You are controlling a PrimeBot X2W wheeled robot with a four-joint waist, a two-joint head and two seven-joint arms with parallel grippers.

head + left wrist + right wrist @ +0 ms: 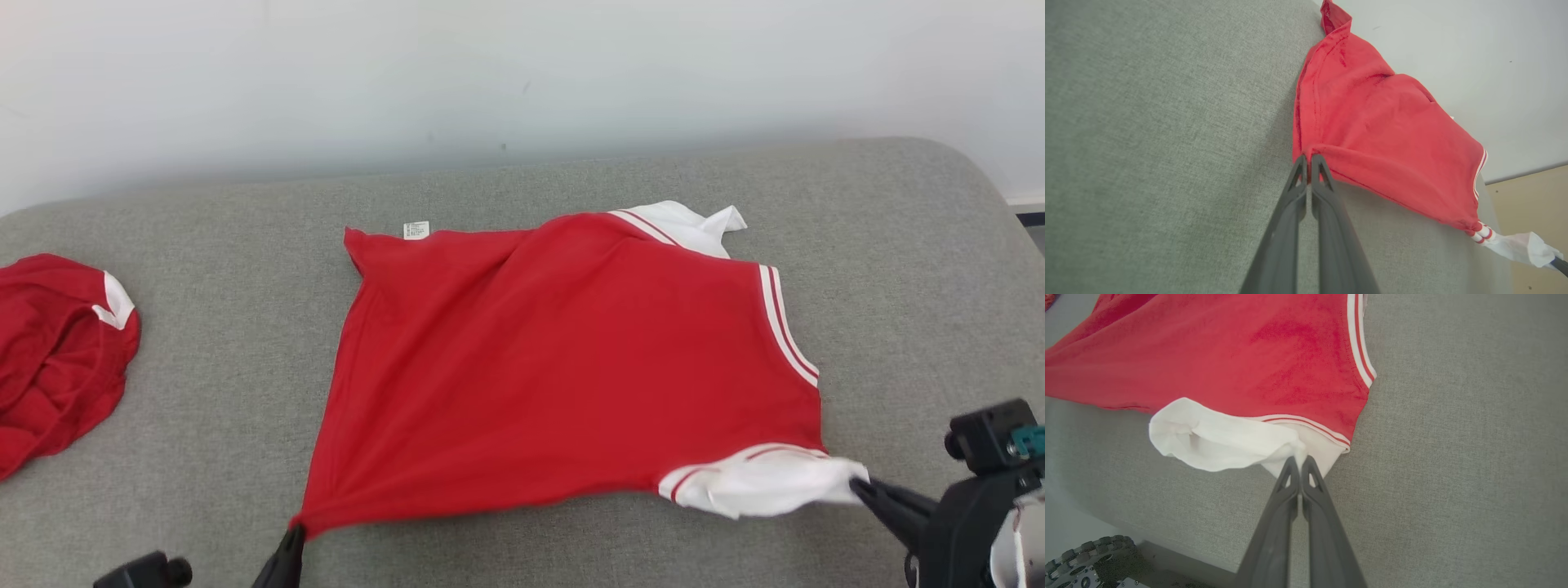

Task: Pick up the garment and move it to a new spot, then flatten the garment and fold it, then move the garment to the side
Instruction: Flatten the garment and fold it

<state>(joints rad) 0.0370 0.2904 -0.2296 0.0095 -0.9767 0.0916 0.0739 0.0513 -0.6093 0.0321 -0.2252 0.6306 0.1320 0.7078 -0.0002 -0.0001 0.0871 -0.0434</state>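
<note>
The garment (563,359) is a red shirt with white striped-trim sleeves, spread across the middle of the grey cushion. My left gripper (291,535) is shut on its near-left red hem corner, which puckers into the fingertips; the left wrist view has the gripper (1308,160) pinching that corner of the garment (1384,134). My right gripper (857,487) is shut on the tip of the near white sleeve (763,482). In the right wrist view the gripper (1300,460) pinches the white sleeve (1220,441) of the garment (1274,355), cloth drawn taut between both grips.
A second red garment (57,351) lies crumpled at the cushion's left edge. The grey cushion (204,245) ends at a pale wall behind and rounds off at the far right. A wheeled base (1090,559) sits below the cushion's near edge.
</note>
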